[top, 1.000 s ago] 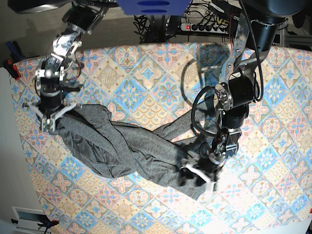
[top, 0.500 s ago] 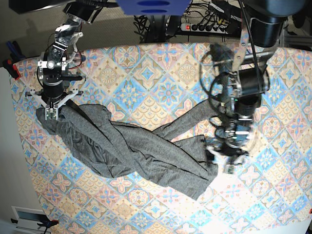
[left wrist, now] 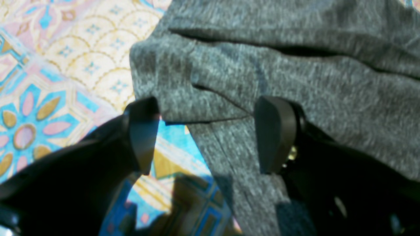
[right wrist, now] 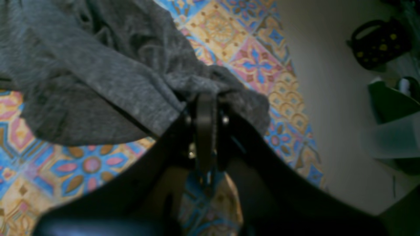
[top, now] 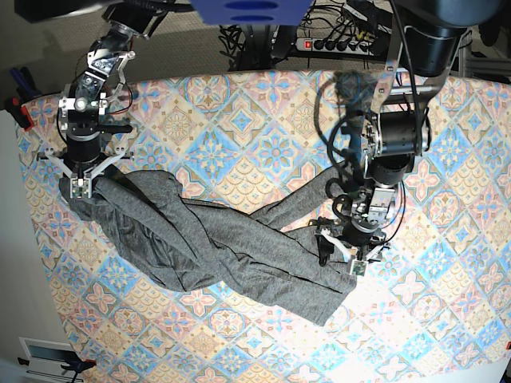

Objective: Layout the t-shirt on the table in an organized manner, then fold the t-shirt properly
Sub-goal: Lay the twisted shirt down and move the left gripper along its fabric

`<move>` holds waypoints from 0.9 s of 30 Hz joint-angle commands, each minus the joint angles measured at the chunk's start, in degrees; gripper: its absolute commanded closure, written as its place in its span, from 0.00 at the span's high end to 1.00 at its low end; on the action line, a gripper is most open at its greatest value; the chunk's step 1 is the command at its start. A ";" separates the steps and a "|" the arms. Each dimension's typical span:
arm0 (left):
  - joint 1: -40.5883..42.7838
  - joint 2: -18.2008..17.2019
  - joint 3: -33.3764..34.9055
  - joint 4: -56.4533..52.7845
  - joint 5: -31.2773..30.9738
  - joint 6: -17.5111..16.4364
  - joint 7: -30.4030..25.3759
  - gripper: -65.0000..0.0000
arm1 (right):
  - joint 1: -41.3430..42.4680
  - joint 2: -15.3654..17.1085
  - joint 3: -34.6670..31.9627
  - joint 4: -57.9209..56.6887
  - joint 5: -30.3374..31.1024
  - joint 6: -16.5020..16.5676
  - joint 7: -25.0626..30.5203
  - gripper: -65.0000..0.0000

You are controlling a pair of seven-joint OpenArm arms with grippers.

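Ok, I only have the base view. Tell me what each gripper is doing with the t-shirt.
Observer: The right gripper is shut on the t-shirt; fabric bunches over its closed jaws.
Operator: Now the left one.
Observer: The left gripper is open, holding nothing. A folded edge of the t-shirt lies between its fingertips.
Operator: Say whether it straddles fabric only.
Observer: No. One finger is over grey fabric, the other over the bare table cloth beside the shirt's corner.

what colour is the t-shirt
Heathered dark grey, plain; the t-shirt shows best in the left wrist view.
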 commanded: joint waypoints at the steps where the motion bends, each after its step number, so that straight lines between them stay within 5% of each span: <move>1: -0.10 0.35 0.13 0.29 1.05 -1.09 2.59 0.68 | 0.60 0.46 0.30 1.07 0.22 -0.44 1.37 0.00; 7: 1.83 1.40 5.23 0.12 2.19 -1.44 5.06 0.57 | 0.60 0.46 0.48 1.16 0.22 -0.44 1.37 0.00; 14: 6.23 4.74 9.01 0.21 2.10 -1.09 5.14 0.04 | 0.60 0.46 0.48 1.16 0.22 -0.44 1.37 0.00; 20: 11.24 4.74 9.19 0.12 2.36 -1.35 5.58 0.03 | 0.60 0.46 0.48 1.07 0.22 -0.44 1.37 0.00; 27: 22.14 -0.71 8.48 2.23 1.75 -1.44 5.06 0.03 | 0.69 0.46 0.48 1.07 0.22 -0.44 1.37 0.00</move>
